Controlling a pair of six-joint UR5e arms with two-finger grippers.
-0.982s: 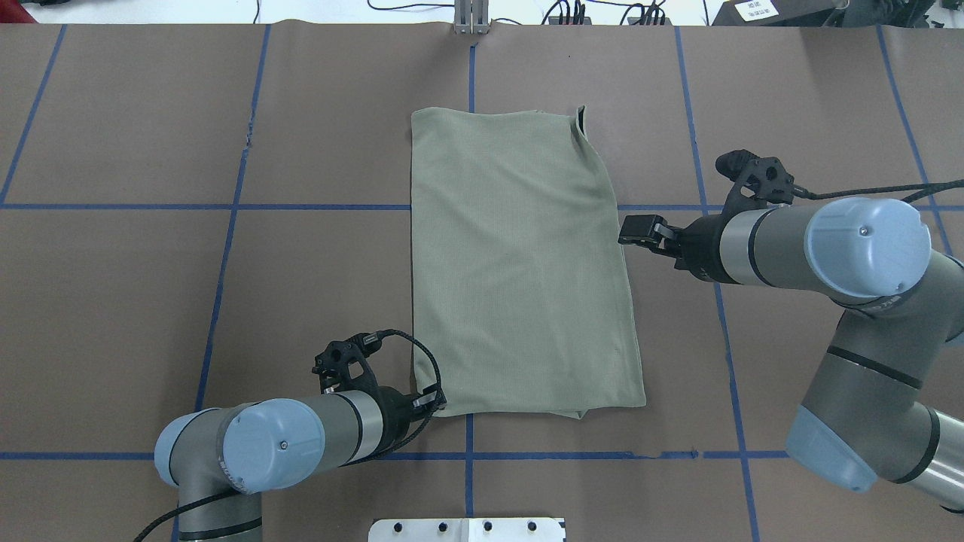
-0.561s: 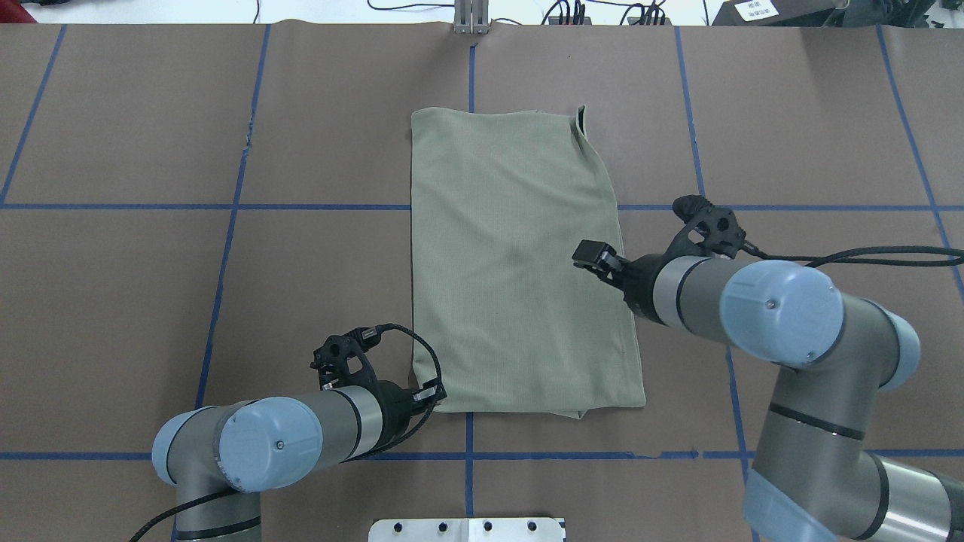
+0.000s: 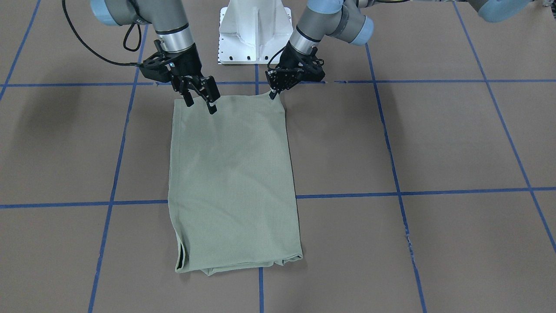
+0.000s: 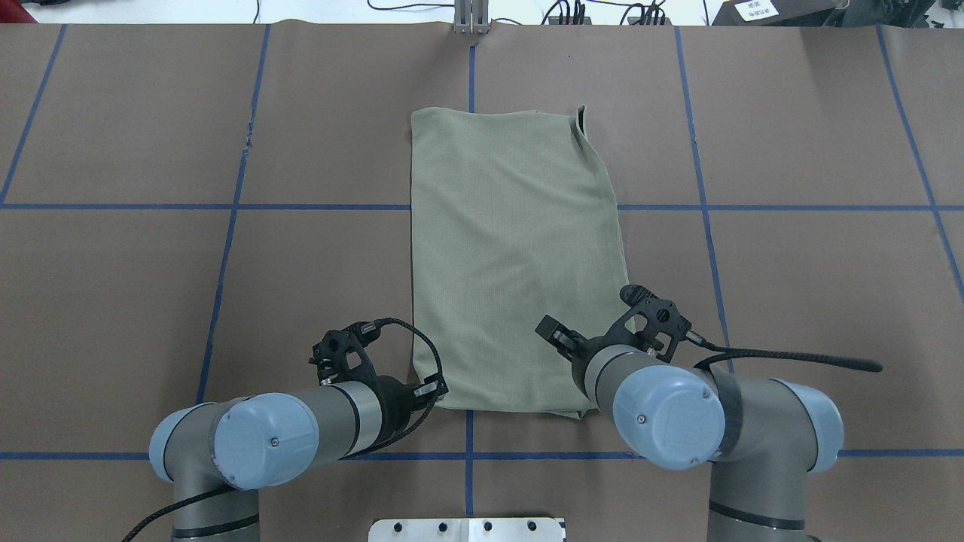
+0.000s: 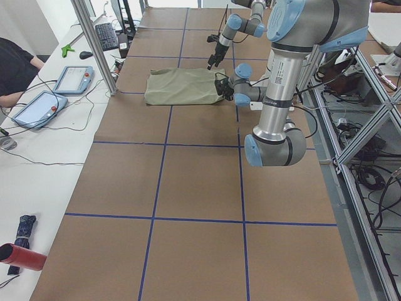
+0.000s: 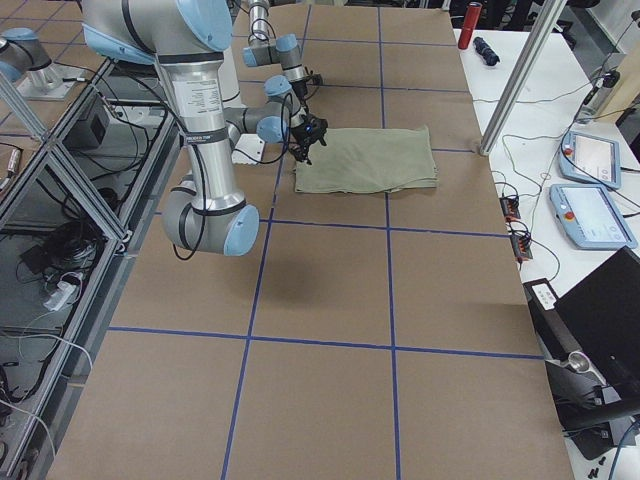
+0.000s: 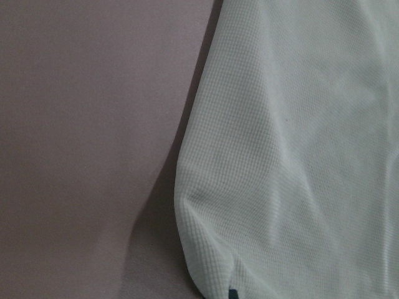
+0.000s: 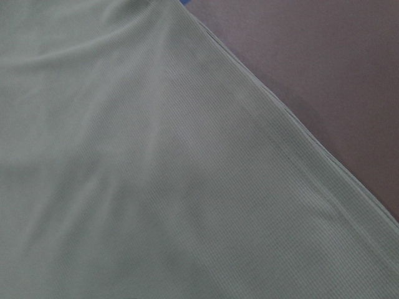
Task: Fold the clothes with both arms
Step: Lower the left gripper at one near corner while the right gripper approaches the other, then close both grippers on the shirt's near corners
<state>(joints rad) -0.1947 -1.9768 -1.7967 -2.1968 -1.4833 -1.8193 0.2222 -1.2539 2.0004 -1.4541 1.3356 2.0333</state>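
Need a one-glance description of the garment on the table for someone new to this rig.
On the brown table gridded with blue tape, look at the middle, just ahead of the robot's white base. The shirt is a pale sage-green folded rectangle lying flat, with the left gripper and the right gripper at its robot-side edge. It is the only cloth on the table.

Even, diffuse light falls from above, and the brown worktop (image 4: pixel 151 113) shows no glare. In the front-facing view, soft blurry shadows lie on it and across the sage-green shirt (image 3: pixel 230 174) at its end nearest the robot. Both wrist views are close and soft — the left one is washed pale, with a dark shadow along the shirt's edge. In the side views an aluminium post (image 5: pixel 94 44) leans — wide-angle distortion.
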